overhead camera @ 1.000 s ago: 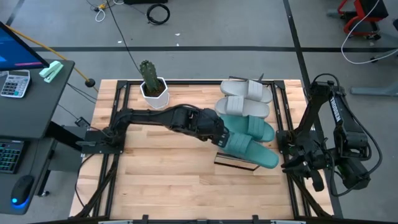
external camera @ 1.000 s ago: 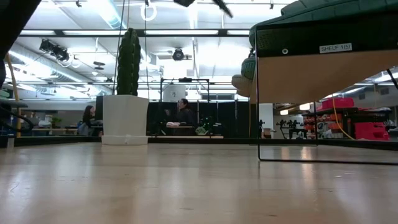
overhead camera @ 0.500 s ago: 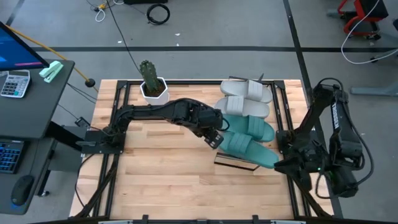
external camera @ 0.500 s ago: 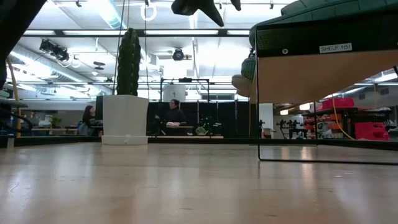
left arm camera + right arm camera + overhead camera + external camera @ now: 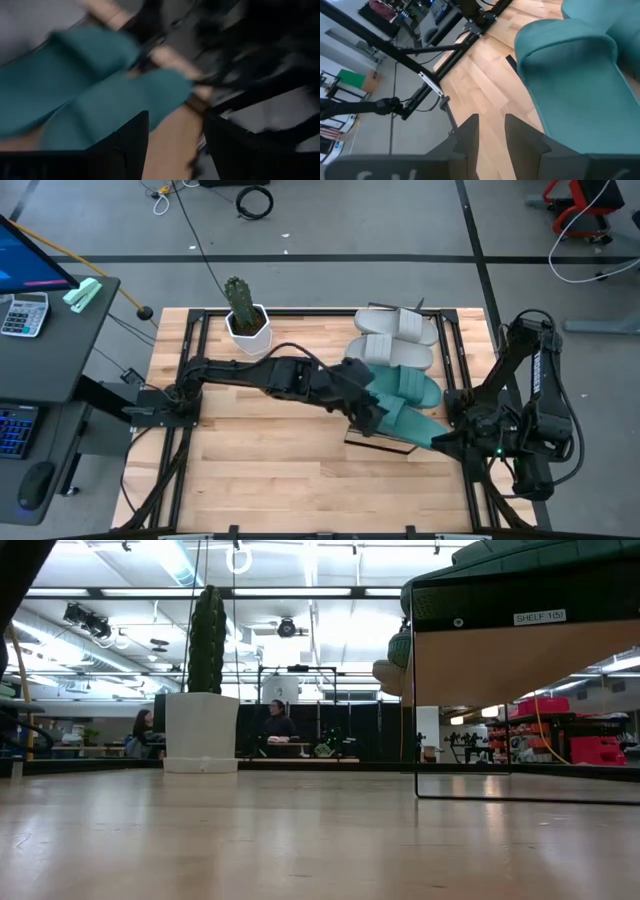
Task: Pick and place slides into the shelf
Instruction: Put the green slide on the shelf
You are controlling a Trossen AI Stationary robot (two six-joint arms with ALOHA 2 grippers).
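Slides (image 5: 400, 395) fill the shelf (image 5: 520, 650) — left gripper (image 5: 175, 145) parted, right gripper (image 5: 491, 135) parted, both empty

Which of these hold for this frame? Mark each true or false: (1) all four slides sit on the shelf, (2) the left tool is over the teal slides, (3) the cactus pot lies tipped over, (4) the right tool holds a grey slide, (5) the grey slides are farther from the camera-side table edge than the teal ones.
1. True: two grey slides and two teal slides lie on the shelf.
2. True: the left tool is at the teal pair, open.
3. False: the cactus pot stands upright.
4. False: the right tool is open and empty, beside the shelf.
5. True.
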